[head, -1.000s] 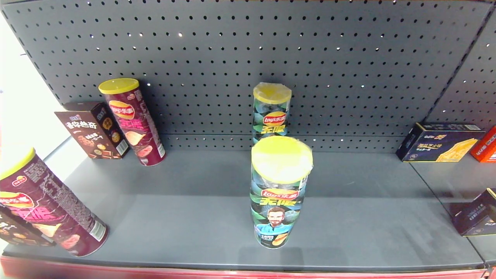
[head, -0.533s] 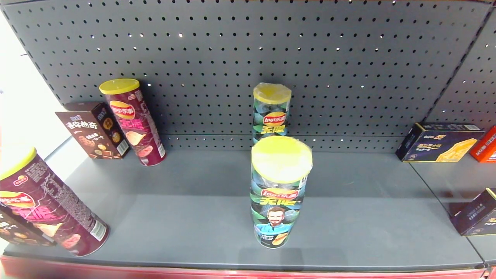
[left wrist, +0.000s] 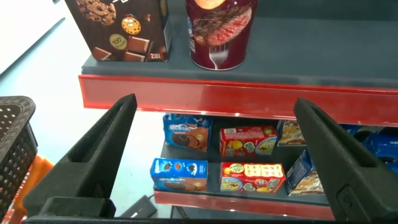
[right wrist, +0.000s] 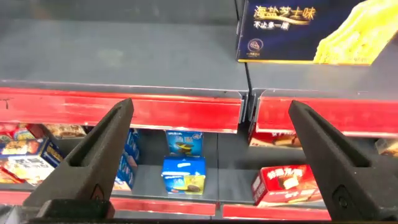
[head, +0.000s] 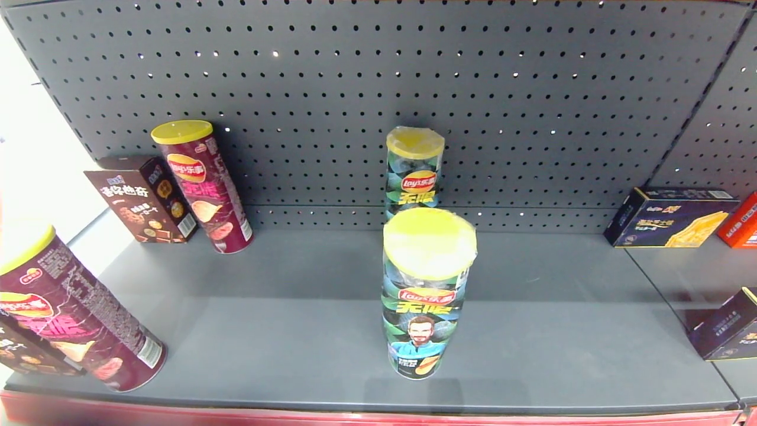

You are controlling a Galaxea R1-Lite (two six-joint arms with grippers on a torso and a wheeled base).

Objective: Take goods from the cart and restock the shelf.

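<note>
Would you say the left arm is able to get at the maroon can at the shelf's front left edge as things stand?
Probably yes: the left gripper is open, facing the shelf's red front edge just below the maroon can; the cookie box stands close beside it.

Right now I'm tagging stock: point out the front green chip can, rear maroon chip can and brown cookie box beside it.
front green chip can [head: 423, 322], head view, side wall.
rear maroon chip can [head: 204, 192], head view, its label.
brown cookie box [head: 133, 207], head view, front face.
</note>
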